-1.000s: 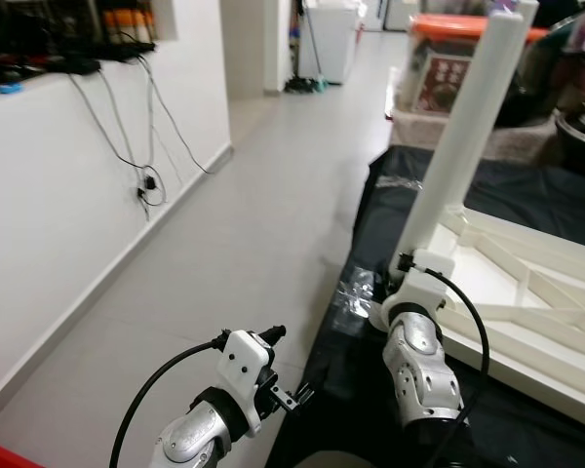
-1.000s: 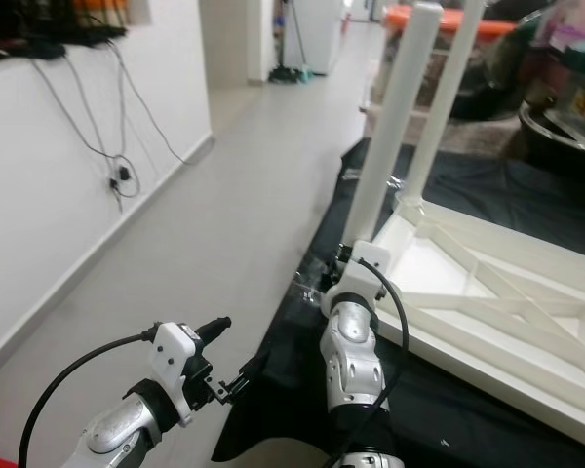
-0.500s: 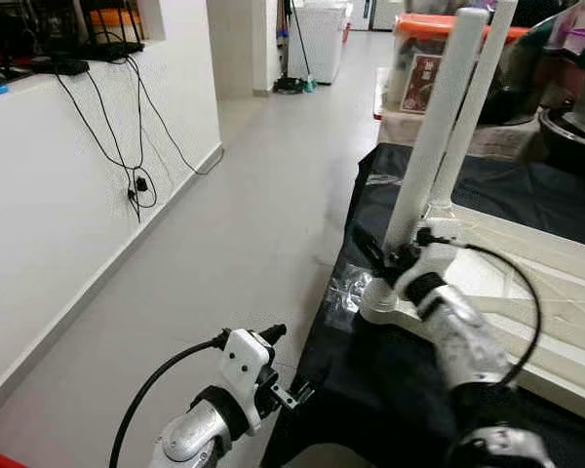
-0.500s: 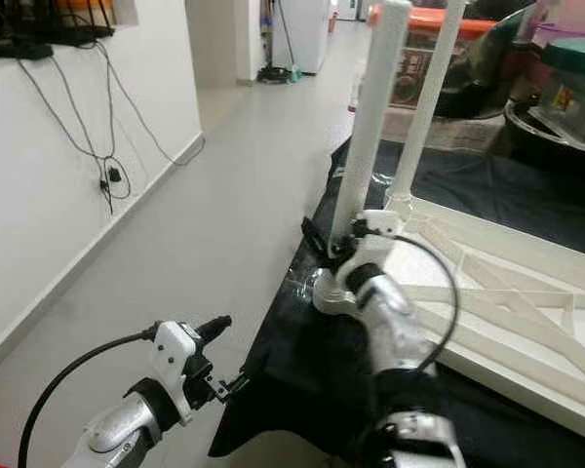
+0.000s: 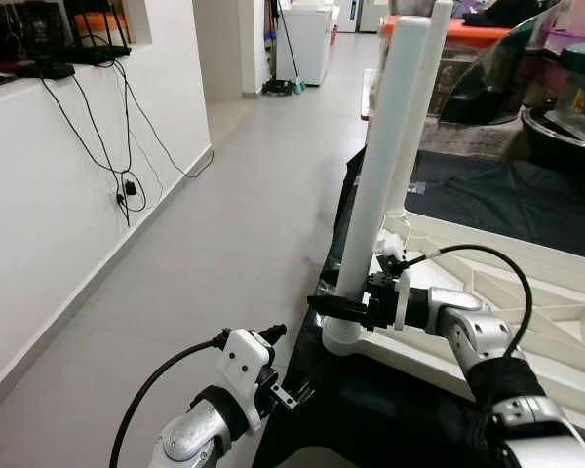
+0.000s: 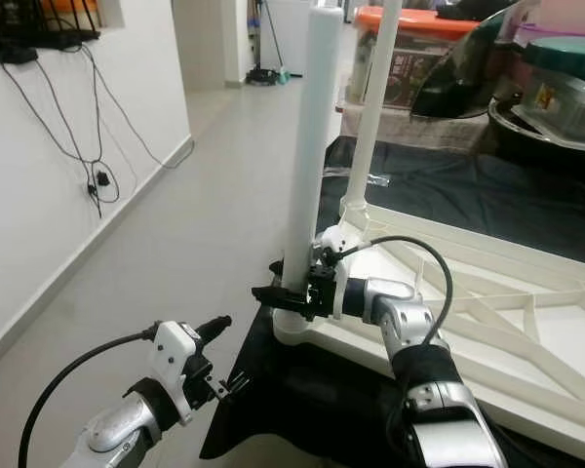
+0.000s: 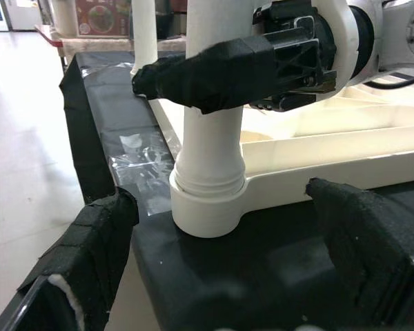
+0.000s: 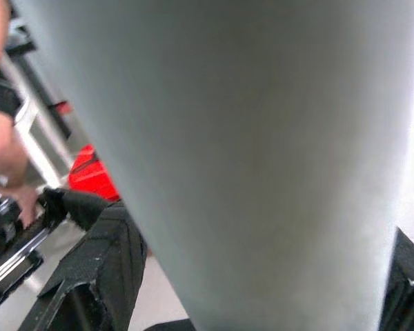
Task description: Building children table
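A white children's table [image 5: 526,292] lies upside down on a black-covered surface [image 5: 370,419]. Its near leg [image 5: 382,175] stands upright in a round corner socket [image 5: 343,338], and a second leg [image 5: 424,88] rises just behind it. My right gripper [image 5: 343,307] reaches in from the right and is open around the near leg just above the socket; one black finger [image 7: 214,72] crosses in front of the leg. My left gripper [image 5: 291,395] hovers low at the cover's front edge, short of the socket, open with its fingers [image 7: 90,255] wide apart and nothing between them.
A white wall with hanging cables [image 5: 127,185] runs along the left beside a grey floor corridor [image 5: 244,214]. Behind the table stand an orange-lidded box [image 6: 424,39] and a dark pot [image 6: 556,107]. Part of a person [image 8: 0,89] and something red [image 8: 93,172] lie behind me.
The right arm has swung down from upright beside the leg and now reaches across from the right, with its fingers round the leg's base. The camera has shifted. The left arm has stayed put.
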`<state>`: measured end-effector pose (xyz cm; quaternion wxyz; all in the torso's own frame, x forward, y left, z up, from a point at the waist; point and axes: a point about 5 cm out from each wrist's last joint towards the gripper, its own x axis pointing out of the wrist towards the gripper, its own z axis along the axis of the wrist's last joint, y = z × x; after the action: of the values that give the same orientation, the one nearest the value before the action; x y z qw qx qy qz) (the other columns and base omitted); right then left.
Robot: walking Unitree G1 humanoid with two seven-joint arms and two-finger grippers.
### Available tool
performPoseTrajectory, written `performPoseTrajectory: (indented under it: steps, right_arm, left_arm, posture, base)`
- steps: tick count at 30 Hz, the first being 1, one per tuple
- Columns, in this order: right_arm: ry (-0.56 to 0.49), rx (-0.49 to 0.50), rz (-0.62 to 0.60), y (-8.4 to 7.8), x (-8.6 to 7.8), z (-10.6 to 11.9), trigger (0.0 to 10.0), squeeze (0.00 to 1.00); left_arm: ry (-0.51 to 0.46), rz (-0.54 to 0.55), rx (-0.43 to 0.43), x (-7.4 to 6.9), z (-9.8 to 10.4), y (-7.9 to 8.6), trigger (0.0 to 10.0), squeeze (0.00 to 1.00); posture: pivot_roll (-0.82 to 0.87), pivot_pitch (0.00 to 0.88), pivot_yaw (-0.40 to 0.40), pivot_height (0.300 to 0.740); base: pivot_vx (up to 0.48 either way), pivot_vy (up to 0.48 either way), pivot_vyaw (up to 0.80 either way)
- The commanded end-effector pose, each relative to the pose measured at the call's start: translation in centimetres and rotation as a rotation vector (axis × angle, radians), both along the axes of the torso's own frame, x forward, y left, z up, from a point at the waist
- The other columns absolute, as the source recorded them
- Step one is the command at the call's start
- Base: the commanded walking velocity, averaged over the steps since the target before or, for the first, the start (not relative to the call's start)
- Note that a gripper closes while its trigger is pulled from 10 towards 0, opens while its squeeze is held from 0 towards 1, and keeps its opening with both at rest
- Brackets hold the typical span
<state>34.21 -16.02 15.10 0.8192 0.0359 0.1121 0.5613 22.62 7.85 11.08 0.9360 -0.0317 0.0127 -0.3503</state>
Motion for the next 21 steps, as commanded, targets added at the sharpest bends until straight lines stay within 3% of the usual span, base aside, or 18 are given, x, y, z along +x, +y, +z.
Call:
performPoseTrajectory:
  steps: [1,8,13,15,16,18,19,20,21]
  right_arm:
    - [0.008,-0.048,0.069,0.9,-0.1,-0.6,0.0,0.00]
    - [-0.023,-0.066,0.068,0.9,-0.3,-0.9,0.0,0.00]
    - [-0.072,-0.079,-0.017,0.6,-0.3,-1.3,0.0,0.00]
    - [-0.105,-0.119,-0.297,0.3,0.9,-1.8,0.0,0.00]
    - [-0.105,-0.119,-0.297,0.3,0.9,-1.8,0.0,0.00]
    - [-0.102,-0.169,-0.654,-0.8,1.9,-2.6,0.0,0.00]
    - [-0.102,-0.169,-0.654,-0.8,1.9,-2.6,0.0,0.00]
    - [-0.093,-0.189,-0.864,-1.9,2.2,-2.8,0.0,0.00]
    - [-0.093,-0.189,-0.864,-1.9,2.2,-2.8,0.0,0.00]
  left_arm:
    - [0.016,0.000,0.008,-0.2,-0.2,0.2,10.0,0.00]
    - [0.019,0.000,0.005,-0.2,-0.3,0.1,10.0,0.00]
    - [0.023,-0.003,0.003,-0.3,-0.3,0.1,10.0,0.00]
    - [0.025,-0.004,0.003,-0.3,-0.4,0.1,10.0,0.00]
    - [0.025,-0.004,0.003,-0.3,-0.4,0.1,10.0,0.00]
    - [0.026,-0.005,0.002,-0.2,-0.4,0.2,10.0,0.00]
    - [0.026,-0.005,0.002,-0.2,-0.4,0.2,10.0,0.00]
    - [0.027,-0.006,0.002,-0.2,-0.4,0.2,10.0,0.00]
    - [0.027,-0.006,0.002,-0.2,-0.4,0.2,10.0,0.00]
  posture:
    - [0.09,0.000,-0.030,0.740]
    - [0.09,0.000,-0.031,0.740]
    - [0.09,0.000,-0.031,0.740]
    - [0.08,0.000,-0.029,0.740]
    - [0.08,0.000,-0.029,0.740]
    - [0.08,0.000,-0.027,0.740]
    - [0.08,0.000,-0.027,0.740]
    - [0.08,0.000,-0.026,0.740]
    - [0.08,0.000,-0.026,0.740]
  base:
    - [0.000,0.000,0.00]
    - [0.000,0.000,0.00]
    - [0.000,0.000,0.00]
    - [0.000,0.000,0.00]
    - [0.000,0.000,0.00]
    - [0.000,0.000,0.00]
    - [0.000,0.000,0.00]
    - [0.000,0.000,0.00]
    - [0.000,0.000,0.00]
